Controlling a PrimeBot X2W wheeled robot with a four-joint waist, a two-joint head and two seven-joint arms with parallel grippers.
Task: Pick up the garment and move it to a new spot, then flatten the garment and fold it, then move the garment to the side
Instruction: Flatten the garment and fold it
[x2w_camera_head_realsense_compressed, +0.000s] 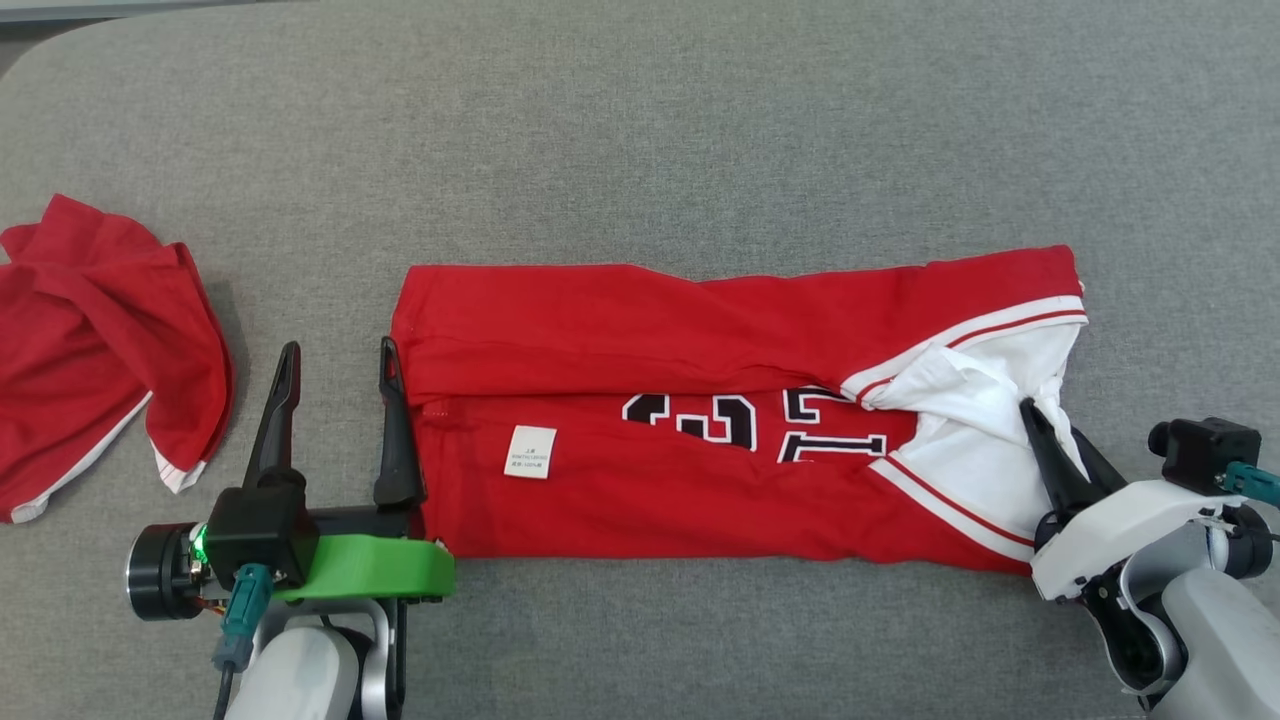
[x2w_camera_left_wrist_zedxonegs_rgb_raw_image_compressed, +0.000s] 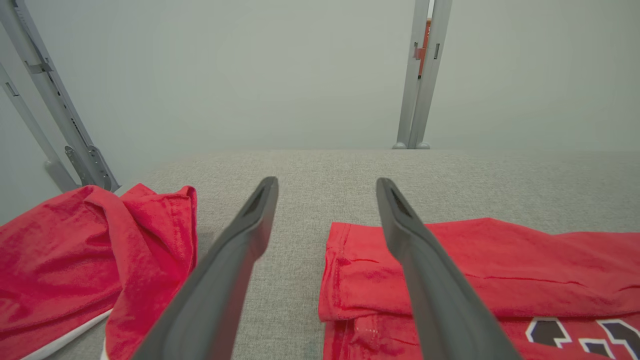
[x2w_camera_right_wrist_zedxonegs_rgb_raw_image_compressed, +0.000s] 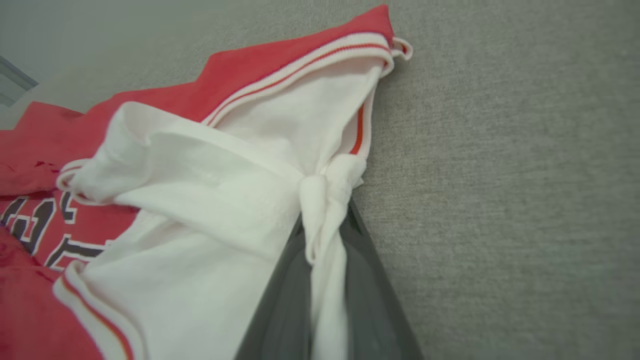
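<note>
The garment (x2w_camera_head_realsense_compressed: 650, 440) is a red jersey with white sleeves and dark numbers, folded lengthwise into a band across the grey surface. My right gripper (x2w_camera_head_realsense_compressed: 1035, 412) is shut on a bunch of its white sleeve (x2w_camera_right_wrist_zedxonegs_rgb_raw_image_compressed: 320, 200) at the right end; the cloth is pinched between the dark fingers (x2w_camera_right_wrist_zedxonegs_rgb_raw_image_compressed: 370, 280). My left gripper (x2w_camera_head_realsense_compressed: 338, 352) stands open at the garment's left end. One finger (x2w_camera_left_wrist_zedxonegs_rgb_raw_image_compressed: 420, 260) lies over the red hem (x2w_camera_left_wrist_zedxonegs_rgb_raw_image_compressed: 350, 280); the other finger (x2w_camera_left_wrist_zedxonegs_rgb_raw_image_compressed: 230, 265) is above bare grey surface.
A second red garment with white trim (x2w_camera_head_realsense_compressed: 100, 350) lies crumpled at the far left, also seen as a red heap (x2w_camera_left_wrist_zedxonegs_rgb_raw_image_compressed: 85, 260) beside my left gripper. Grey fabric surface (x2w_camera_head_realsense_compressed: 640, 130) stretches behind. Metal frame posts (x2w_camera_left_wrist_zedxonegs_rgb_raw_image_compressed: 420, 75) stand beyond the far edge.
</note>
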